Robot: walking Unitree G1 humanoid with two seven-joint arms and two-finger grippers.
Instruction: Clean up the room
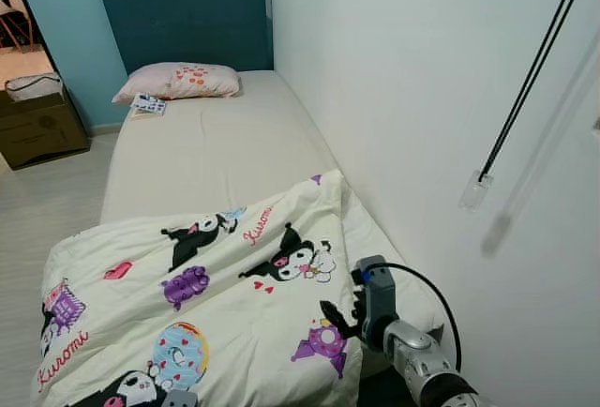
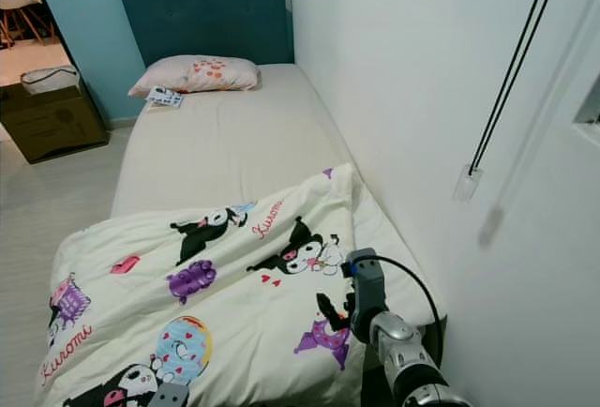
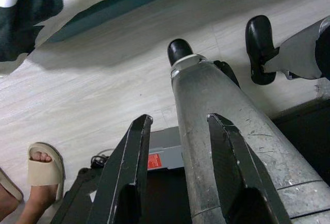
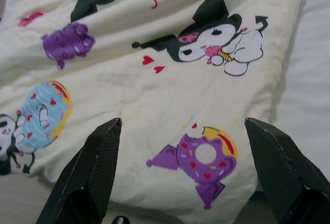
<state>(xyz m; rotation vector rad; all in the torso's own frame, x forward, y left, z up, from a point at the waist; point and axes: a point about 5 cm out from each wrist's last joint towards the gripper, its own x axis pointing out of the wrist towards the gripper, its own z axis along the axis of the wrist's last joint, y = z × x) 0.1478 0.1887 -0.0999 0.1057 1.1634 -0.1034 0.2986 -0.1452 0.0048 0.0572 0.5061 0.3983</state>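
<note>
A cream blanket (image 1: 206,304) printed with cartoon characters lies crumpled over the near half of the bed (image 1: 216,144). My right gripper (image 1: 336,318) hovers just above the blanket's right edge, close to a purple donut print (image 4: 206,154). In the right wrist view this gripper (image 4: 183,123) is open, with nothing between its fingers. A pink pillow (image 1: 178,81) and a small booklet (image 1: 148,104) rest at the head of the bed. My left gripper (image 3: 179,118) hangs open beside my own leg, pointing at the floor.
A white wall runs along the bed's right side, with black cords (image 1: 525,88) hanging from it. A teal headboard (image 1: 187,18) closes the far end. A cardboard box (image 1: 37,126) stands on the floor at the left. A person's sandalled foot (image 3: 44,170) is near my left side.
</note>
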